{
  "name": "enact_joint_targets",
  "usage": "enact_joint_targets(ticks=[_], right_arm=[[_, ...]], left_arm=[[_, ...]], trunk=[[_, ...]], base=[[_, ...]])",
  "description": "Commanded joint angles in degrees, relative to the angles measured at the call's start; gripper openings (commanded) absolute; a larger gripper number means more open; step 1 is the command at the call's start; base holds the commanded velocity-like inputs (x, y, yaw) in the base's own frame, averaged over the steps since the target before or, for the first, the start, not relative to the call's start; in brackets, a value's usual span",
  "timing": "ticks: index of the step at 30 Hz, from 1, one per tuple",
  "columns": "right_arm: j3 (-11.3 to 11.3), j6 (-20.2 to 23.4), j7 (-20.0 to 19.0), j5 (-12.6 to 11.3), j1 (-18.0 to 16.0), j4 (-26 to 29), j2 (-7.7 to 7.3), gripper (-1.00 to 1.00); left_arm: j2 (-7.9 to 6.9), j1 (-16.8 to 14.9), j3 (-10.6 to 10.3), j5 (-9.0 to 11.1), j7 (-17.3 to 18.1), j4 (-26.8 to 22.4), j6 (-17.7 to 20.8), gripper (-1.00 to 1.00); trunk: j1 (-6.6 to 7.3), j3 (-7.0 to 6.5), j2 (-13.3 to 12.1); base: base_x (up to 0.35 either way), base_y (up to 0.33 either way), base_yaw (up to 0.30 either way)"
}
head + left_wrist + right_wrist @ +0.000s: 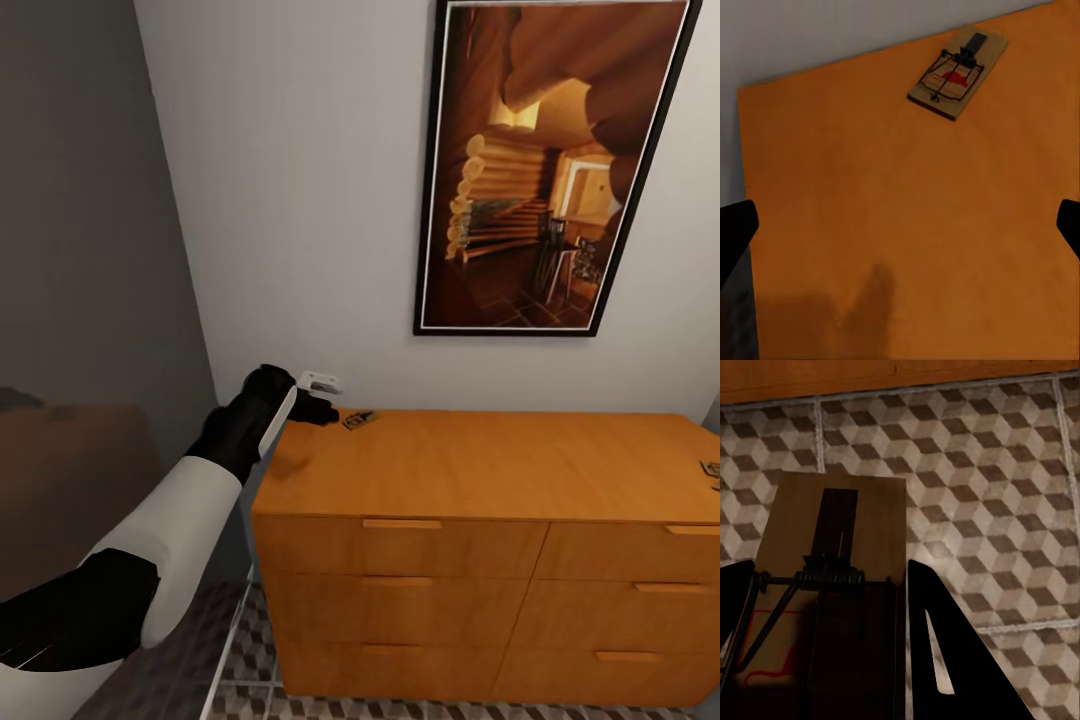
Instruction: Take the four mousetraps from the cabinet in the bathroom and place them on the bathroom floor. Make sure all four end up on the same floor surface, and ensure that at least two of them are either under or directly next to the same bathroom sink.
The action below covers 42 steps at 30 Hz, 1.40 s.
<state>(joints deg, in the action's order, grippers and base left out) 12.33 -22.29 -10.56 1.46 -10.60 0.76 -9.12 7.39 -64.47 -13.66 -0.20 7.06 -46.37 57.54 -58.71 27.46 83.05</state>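
The cabinet [480, 480] is a low orange-brown wooden chest with drawer fronts. One mousetrap [358, 420] lies flat on its top near the back left corner, and another mousetrap [711, 468] shows at the top's right edge. My left gripper [322, 407] hovers over that left corner, just short of the near trap. In the left wrist view this mousetrap [958, 73] lies ahead of the left gripper [900, 229], whose fingers are spread wide open. My right gripper [829, 577] is shut on a third mousetrap [840, 525], held above the bathroom floor [1005, 472].
A framed picture [550, 170] hangs on the white wall behind the cabinet. A grey wall [90, 250] closes in on the left. The cabinet's lower edge [900, 375] lies just beyond the tiles under my right gripper. Patterned tiles [250, 640] show at the cabinet's foot.
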Motion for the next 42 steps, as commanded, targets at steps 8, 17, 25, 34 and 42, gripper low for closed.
enact_joint_targets(ticks=[8, 17, 25, 34, 42], right_arm=[[0.4, -0.1, -0.5, -0.1, 0.0, -0.1, -0.02, -1.00], [0.5, -0.1, -0.5, -0.1, 0.0, -0.1, 0.00, -1.00], [0.4, -0.1, -0.5, -0.1, 0.0, 0.0, 0.06, -1.00], [0.5, -0.1, -0.5, -0.1, 0.0, -0.1, 0.07, -1.00], [0.5, -0.1, -0.5, -0.1, 0.0, 0.0, 0.07, -1.00]], left_arm=[[0.02, 0.0, 0.0, -0.1, 0.2, 1.1, 0.2, 1.00], [0.28, 0.0, -1.5, -0.1, 0.4, 1.6, 0.2, 1.00], [0.38, 0.0, -1.8, -0.1, 0.5, 1.6, 0.2, 1.00], [0.47, -0.1, -2.3, -0.1, 4.1, 1.6, 0.1, 1.00], [0.36, 0.0, -2.5, -0.1, 5.5, 1.6, 0.1, 1.00]], trunk=[[-0.02, 0.06, 0.0], [-0.02, 0.06, 0.0], [-0.02, 0.06, 0.0], [-0.02, 0.06, 0.0], [-0.02, 0.06, 0.0]], base=[[0.140, 0.000, 0.000], [0.013, 0.000, 0.000], [0.000, 0.000, 0.000], [0.074, 0.000, 0.000], [0.067, 0.000, 0.000]])
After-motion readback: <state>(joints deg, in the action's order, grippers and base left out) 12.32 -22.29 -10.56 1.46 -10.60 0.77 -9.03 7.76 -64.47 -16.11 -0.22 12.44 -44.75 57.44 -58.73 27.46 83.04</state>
